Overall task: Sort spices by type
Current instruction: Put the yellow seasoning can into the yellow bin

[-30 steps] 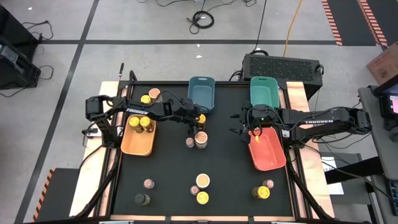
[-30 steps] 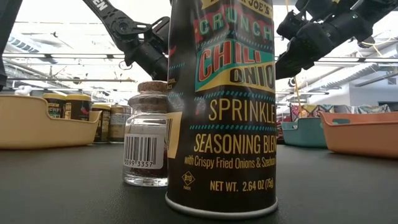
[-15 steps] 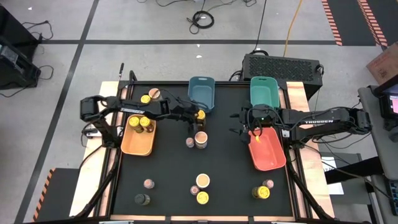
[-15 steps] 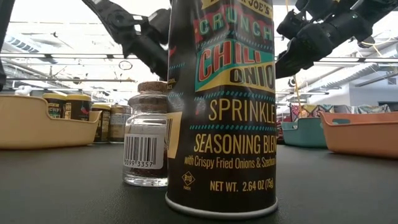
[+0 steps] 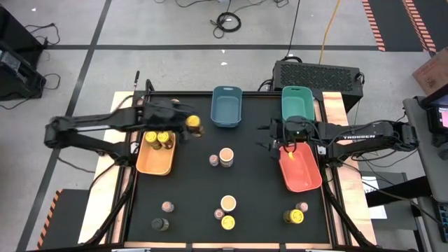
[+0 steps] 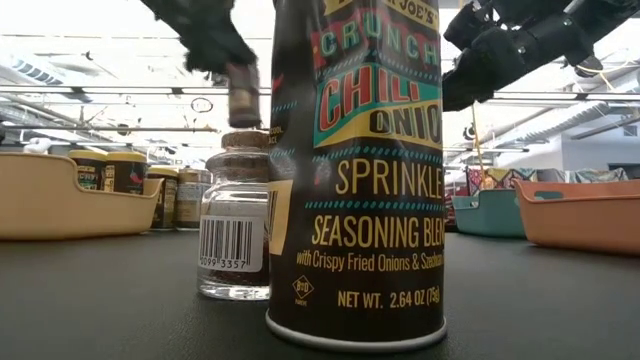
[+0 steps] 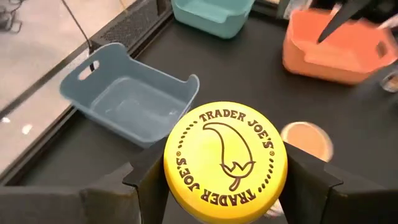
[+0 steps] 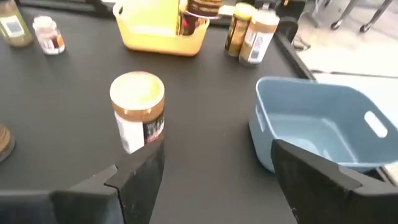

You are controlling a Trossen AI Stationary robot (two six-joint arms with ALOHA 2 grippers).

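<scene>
**Yellow-lidded jar carried in left pincer, upper left of centre**

Item 1: yellow-lidded jar (image 5: pixel 192 123), which I see clamped between the fingers of the left pincer (image 7: pixel 225 177). In the high view it sits upper left of centre, between the orange bin (image 5: pixel 155 162) and the blue bin (image 5: pixel 225 106). In the low view it hangs in the air at upper left, above the cork-topped glass jar (image 6: pixel 235 215).

Item 2: two yellow-lidded jars (image 5: pixel 157 137) standing in the upper end of the orange bin.

Item 3: tan-topped jar (image 5: pixel 226 156) at frame centre, a tiny jar (image 5: pixel 214 160) just beside it on the left.

Item 4: lower frame of the worktop (image 5: pixel 259 189): a tan-topped jar (image 5: pixel 228 204) with a yellow lid (image 5: pixel 227 222) below it; a small pinkish-topped jar (image 5: pixel 166 206) and a dark olive jar (image 5: pixel 160 224) at lower left; two jars (image 5: pixel 297 214) at lower right.

Item 5: right pincer (image 5: pixel 285 145), fingers spread and holding nothing, over the top end of the red bin (image 5: pixel 302 171), with the teal bin (image 5: pixel 297 102) above it.
</scene>
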